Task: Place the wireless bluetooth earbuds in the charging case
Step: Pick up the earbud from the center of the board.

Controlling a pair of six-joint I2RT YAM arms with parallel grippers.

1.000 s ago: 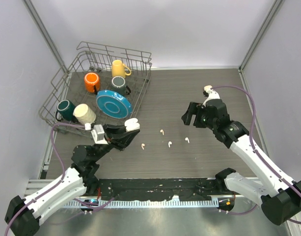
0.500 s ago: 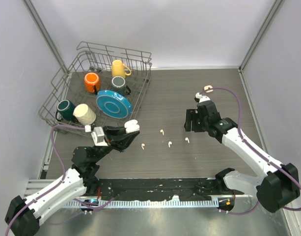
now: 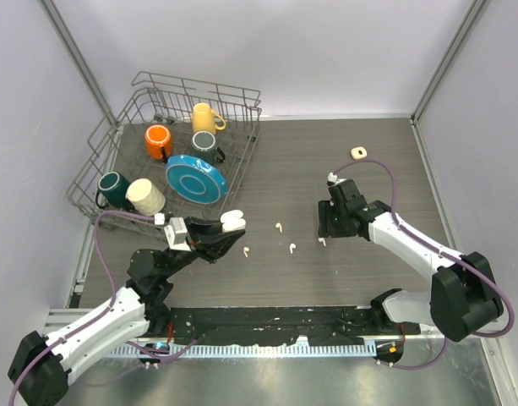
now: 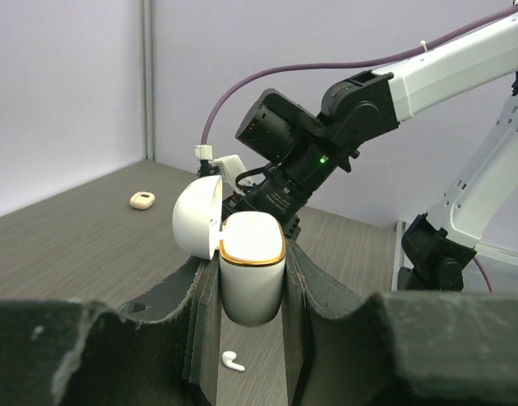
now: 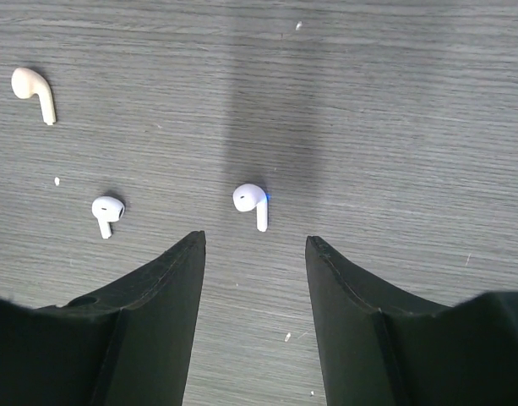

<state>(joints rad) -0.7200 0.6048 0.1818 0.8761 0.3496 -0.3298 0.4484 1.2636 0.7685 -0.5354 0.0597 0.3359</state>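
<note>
My left gripper (image 3: 229,227) is shut on the white charging case (image 4: 252,266), holding it upright above the table with its lid (image 4: 198,216) flipped open. Several tiny white earbuds lie on the dark table. One earbud (image 3: 246,250) lies just below the case and shows under it in the left wrist view (image 4: 233,362). Two more earbuds (image 3: 278,227) (image 3: 291,248) lie in the middle. My right gripper (image 3: 324,230) hangs low over the rightmost earbud (image 5: 252,203). Its jaws stand open, and the earbud lies just ahead of the fingertips (image 5: 193,245), untouched.
A wire dish rack (image 3: 195,85) at the back left holds a blue plate (image 3: 195,178) and several mugs. A small beige object (image 3: 358,152) lies at the back right. Grey walls close in both sides.
The right arm has swung left and come down over the rightmost earbud, and its jaws have narrowed. The left gripper has shifted slightly with the case.
</note>
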